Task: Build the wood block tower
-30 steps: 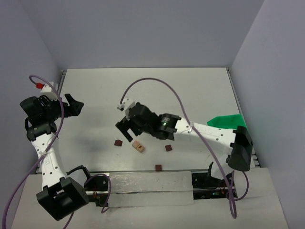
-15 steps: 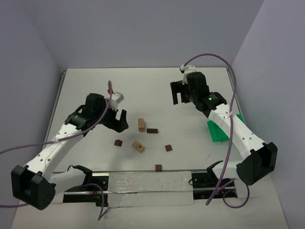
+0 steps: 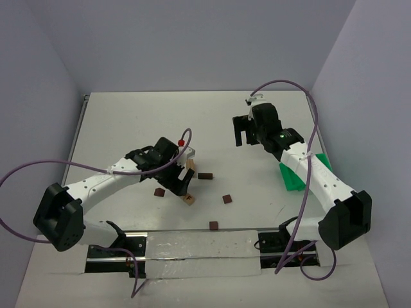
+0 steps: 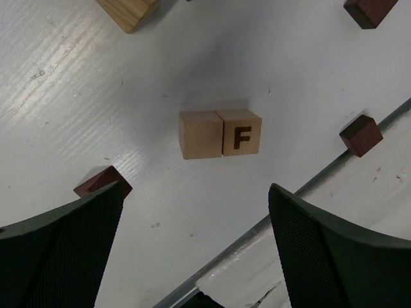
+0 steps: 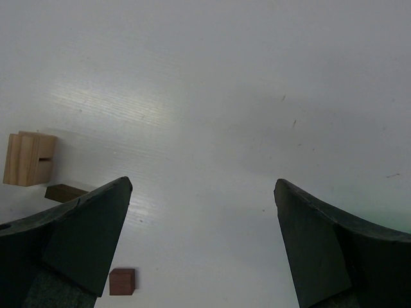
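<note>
Block F (image 4: 220, 133) beneath spread left gripper (image 4: 196, 192)

A light tan wooden block (image 4: 221, 133) bears a dark brown letter F. Small reddish-brown wooden cubes (image 4: 360, 135) sit on a white, faintly streaked table (image 4: 96, 96). The bright green plastic bin (image 3: 294, 176) and purple cables (image 3: 279, 81) stand out.
</note>
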Robot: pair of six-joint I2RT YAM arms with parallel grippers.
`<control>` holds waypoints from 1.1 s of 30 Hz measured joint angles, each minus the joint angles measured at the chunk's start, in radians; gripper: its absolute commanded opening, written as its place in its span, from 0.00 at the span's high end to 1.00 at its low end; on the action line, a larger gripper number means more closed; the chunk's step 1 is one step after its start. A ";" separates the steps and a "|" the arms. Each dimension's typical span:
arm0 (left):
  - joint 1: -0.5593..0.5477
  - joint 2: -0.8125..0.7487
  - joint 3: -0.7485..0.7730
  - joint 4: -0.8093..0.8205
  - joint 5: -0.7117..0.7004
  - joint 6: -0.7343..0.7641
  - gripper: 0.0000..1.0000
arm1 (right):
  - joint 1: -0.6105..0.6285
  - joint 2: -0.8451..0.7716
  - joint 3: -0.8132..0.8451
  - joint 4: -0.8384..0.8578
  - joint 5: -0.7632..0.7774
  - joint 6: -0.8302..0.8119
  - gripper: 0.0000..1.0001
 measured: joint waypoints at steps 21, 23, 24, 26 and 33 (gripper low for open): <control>-0.190 0.099 0.063 0.030 -0.256 -0.183 0.01 | -0.004 0.056 -0.001 0.000 -0.009 0.027 0.00; -0.201 0.113 0.069 0.027 -0.271 -0.188 0.01 | -0.005 0.056 -0.001 0.000 -0.013 0.027 0.00; -0.210 0.124 0.075 0.027 -0.280 -0.189 0.01 | -0.006 0.056 -0.001 0.000 -0.015 0.028 0.00; -0.227 0.139 0.081 0.031 -0.290 -0.192 0.02 | -0.007 0.056 -0.001 0.000 -0.019 0.031 0.00; -0.251 0.163 0.083 0.033 -0.309 -0.206 0.02 | -0.011 0.052 -0.006 0.002 -0.029 0.040 0.00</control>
